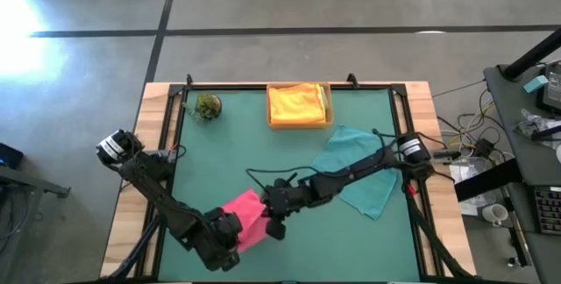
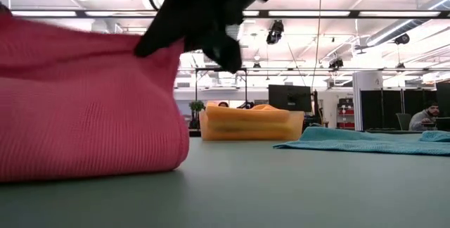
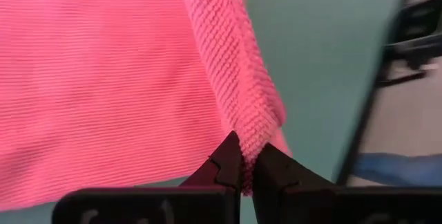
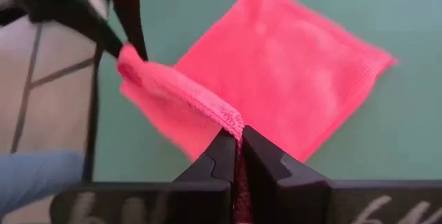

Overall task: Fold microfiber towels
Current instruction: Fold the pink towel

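Both arms are working the pink towel [image 1: 248,218] at the near-centre of the green table [image 1: 237,144], between the two grippers.

The left gripper [image 3: 246,160] is pinching one corner of the towel's edge: fingers closed tight on the cloth, w/ the hem bunching right at the tips. The right gripper [image 4: 239,140] is doing the same on the other corner of that edge, jaws clamped on the fabric w/ no gap showing. In the right wrist view the held edge is hanging as a raised strip between the two grippers, while the rest of the towel is lying flat on the table beyond. In the low view the cloth is rising off the surface in a rounded bulge, so the fold is looking underway, not finished.

Judgement: this is a later fold of the pink towel, approx. halfway through the carry-over. Next move prob. calls for both grippers travelling together across the flat part, keeping the edge taut and level, then lowering it onto the far edge so corners line up before letting go. Uneven speed btw. arms would skew the fold.

The teal towel [image 1: 358,168] is lying spread out under the right arm, not yet folded. A yellow towel [image 1: 296,102] is sitting in the tan tray [image 1: 327,102] at the far edge.
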